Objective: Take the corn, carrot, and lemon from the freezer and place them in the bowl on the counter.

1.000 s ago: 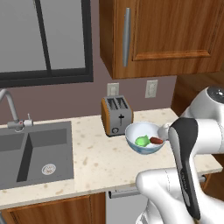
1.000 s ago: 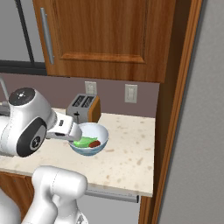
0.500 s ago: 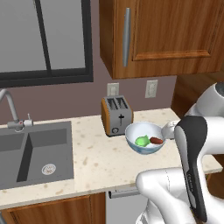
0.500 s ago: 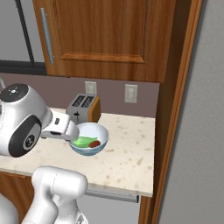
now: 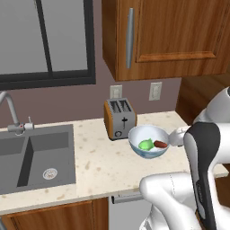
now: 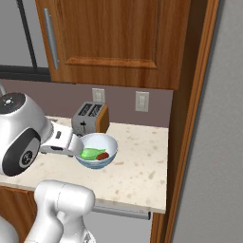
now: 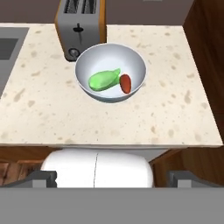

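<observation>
White bowl (image 7: pixel 110 72) rests on the counter (image 7: pixel 175 109) beside the toaster (image 7: pixel 79 26), holding the corn (image 7: pixel 103 79) and carrot (image 7: pixel 125 83); no lemon lies in it. The fingers are spread fully and hold nothing, with the bowl ahead of and below the hand.

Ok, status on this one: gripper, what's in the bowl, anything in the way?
Gripper open, holding nothing. Corn and carrot lie in the bowl on the counter; no lemon in it yet. Toaster right behind the bowl.
</observation>
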{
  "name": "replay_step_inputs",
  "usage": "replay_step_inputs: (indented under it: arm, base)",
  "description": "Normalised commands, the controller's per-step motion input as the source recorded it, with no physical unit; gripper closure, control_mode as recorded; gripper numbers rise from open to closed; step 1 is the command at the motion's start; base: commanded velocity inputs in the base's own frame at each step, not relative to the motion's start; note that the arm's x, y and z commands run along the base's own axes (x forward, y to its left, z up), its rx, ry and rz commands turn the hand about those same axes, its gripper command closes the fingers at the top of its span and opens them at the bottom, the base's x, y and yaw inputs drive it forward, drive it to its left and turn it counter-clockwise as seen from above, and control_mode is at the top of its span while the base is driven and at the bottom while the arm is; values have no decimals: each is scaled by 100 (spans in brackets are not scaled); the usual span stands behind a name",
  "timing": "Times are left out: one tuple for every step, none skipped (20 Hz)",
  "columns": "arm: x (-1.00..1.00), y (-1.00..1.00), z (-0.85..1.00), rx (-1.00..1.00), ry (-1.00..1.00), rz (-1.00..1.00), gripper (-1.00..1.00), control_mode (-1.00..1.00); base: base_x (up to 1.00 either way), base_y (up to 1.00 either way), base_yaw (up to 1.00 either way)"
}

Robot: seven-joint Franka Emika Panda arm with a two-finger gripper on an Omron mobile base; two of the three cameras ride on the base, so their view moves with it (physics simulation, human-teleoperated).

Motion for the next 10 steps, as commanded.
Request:
replay_step_inputs:
  arm:
    - [0, 0, 0, 0, 0, 0, -100, 100]
    - [0, 0, 0, 0, 0, 0, -100, 100]
    - [0, 0, 0, 0, 0, 0, -100, 100]
    - [0, 0, 0, 0, 0, 0, -100, 100]
    - [0, 0, 0, 0, 0, 0, -100, 100]
    - [0, 0, 0, 0, 0, 0, -100, 100]
    - [0, 0, 0, 0, 0, 0, -100, 100]
    - [0, 0, 0, 0, 0, 0, -100, 100]
    - [0, 0, 0, 0, 0, 0, -100, 100]
    - [0, 0, 0, 0, 0, 0, -100, 100]
  base:
    - [-47, 0, 0]
    - [-78, -9, 0]
    - [-86, -3, 0]
    - [-87, -8, 0]
    - [-100, -11, 0]
    - [-100, -14, 0]
    - [-100, -20, 0]
    - [-100, -25, 0]
    - [-100, -34, 0]
    - [-100, -39, 0]
